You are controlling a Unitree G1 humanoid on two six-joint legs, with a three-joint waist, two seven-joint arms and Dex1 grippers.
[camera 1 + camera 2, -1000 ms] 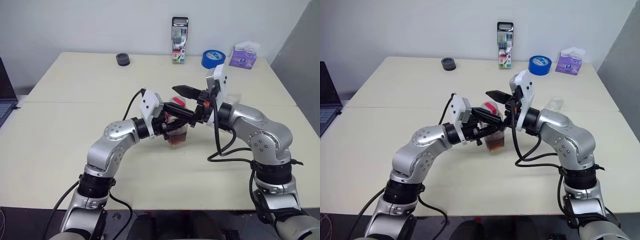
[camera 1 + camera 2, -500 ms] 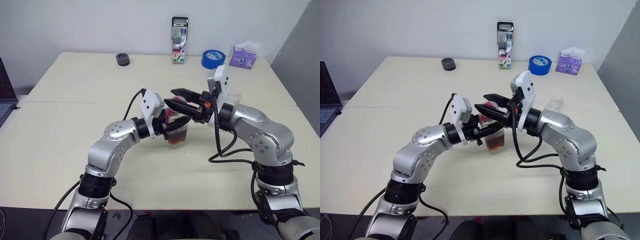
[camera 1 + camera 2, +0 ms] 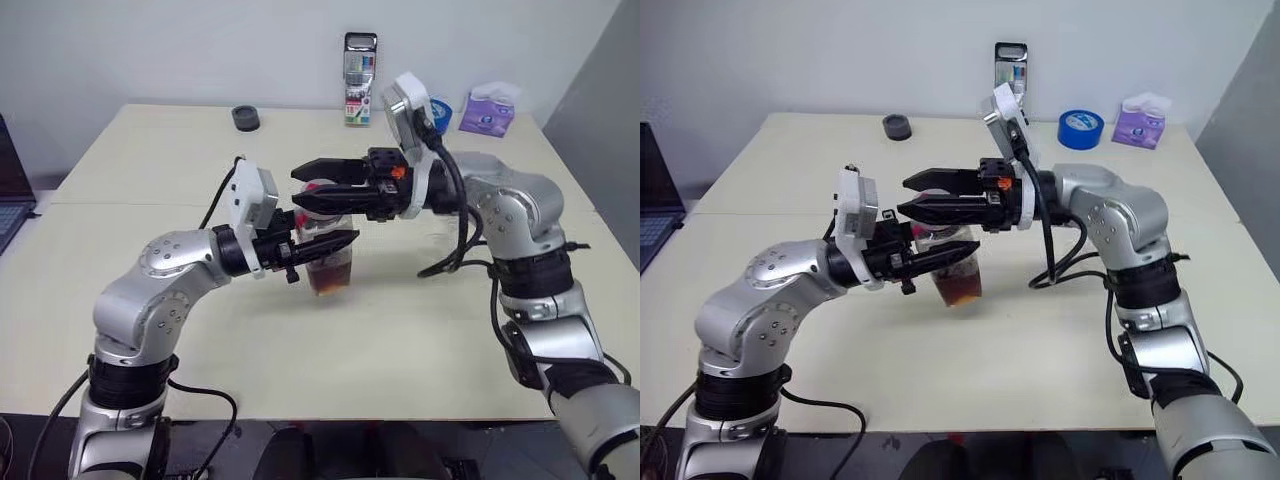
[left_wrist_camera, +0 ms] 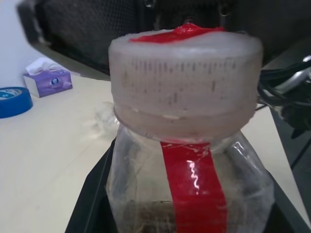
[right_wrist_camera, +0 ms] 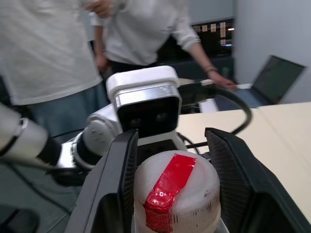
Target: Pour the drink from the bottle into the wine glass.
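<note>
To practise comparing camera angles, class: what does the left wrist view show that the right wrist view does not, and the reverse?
Left wrist view, not the right: the small clear plastic bottle body with its red vertical label strip, dark drink low inside, a blue tape roll and a purple tissue box.
Right wrist view, not the left: people in white tops, an open laptop and the white camera housing on the other wrist.
Both: the whitish ribbed cap with red tape and the pale table.
</note>
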